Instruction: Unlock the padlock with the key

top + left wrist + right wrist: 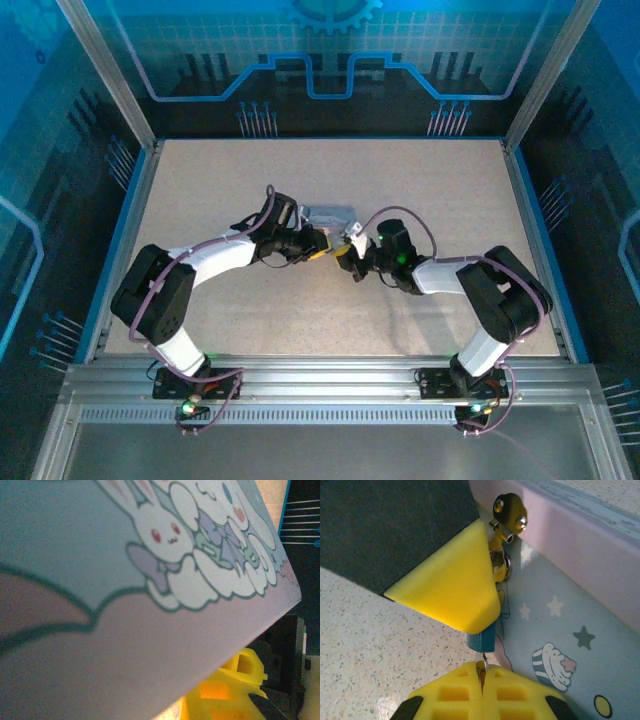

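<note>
Table: we see both arms reaching inward over the speckled table [200, 200], and they meet near its middle.
Box: a tin box [330, 214] lies just beyond the two wrists. In the left wrist view its lid [125, 630] is very close, printed with white cartoon rabbits. In the right wrist view we see its pale blue side with stars and a cupcake.
Hasp: a brass hasp [510, 512] sits on the box's front, at the seam between lid and body.
Padlock: the padlock [481, 641] hangs below the hasp against the box's front. We see only the lower end of its small dark body, because a yellow finger covers the rest.
Key: a thin metal key [481, 667] points up at the bottom of the padlock. We cannot tell how far it is in.
Right gripper: the right gripper [481, 672] sits right under the padlock, its yellow fingers pressed together with the key pinched in the seam between them.
Left gripper: the left gripper [312, 250] is up against the box. One of its yellow fingers [455, 580] lies over the padlock's upper part. Its fingers are slightly open.
Spacing: from above, the two grippers are just beside each other at the box's near edge.
</note>
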### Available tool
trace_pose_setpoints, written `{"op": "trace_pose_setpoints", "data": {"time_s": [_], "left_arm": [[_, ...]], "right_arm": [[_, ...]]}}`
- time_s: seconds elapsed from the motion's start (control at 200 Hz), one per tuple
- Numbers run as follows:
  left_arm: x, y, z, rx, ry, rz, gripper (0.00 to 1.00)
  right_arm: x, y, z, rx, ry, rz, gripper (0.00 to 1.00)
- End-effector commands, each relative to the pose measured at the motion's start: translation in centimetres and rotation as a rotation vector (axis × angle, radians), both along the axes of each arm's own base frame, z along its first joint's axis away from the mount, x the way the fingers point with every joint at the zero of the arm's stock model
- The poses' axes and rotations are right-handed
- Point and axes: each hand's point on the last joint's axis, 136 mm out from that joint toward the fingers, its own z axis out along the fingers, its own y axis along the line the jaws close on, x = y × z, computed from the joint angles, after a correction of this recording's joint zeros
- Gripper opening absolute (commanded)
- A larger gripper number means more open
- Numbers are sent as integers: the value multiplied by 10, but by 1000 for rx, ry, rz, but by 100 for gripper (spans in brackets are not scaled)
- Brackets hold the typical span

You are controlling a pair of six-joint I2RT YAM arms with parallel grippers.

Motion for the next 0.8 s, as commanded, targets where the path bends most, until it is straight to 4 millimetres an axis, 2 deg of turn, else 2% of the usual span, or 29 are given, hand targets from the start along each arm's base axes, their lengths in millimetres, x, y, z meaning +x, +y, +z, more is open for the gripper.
{"op": "trace_pose_setpoints", "data": {"time_s": [0.0,0.105,0.195,0.63,0.795], "left_arm": [[-22,-26,16,-99,10,-135,18],[-22,-28,15,-98,6,-138,18],[-19,-27,13,-93,-3,-128,18],[-5,-32,-8,-81,-18,-110,19],[2,-36,-22,-79,-9,-108,22]], "right_arm": [[28,10,33,79,-86,-38,0],[28,15,38,108,-61,-28,0],[26,15,35,121,-19,-41,0],[7,2,-3,117,157,-138,0],[4,-4,-17,97,202,-181,0]]}}
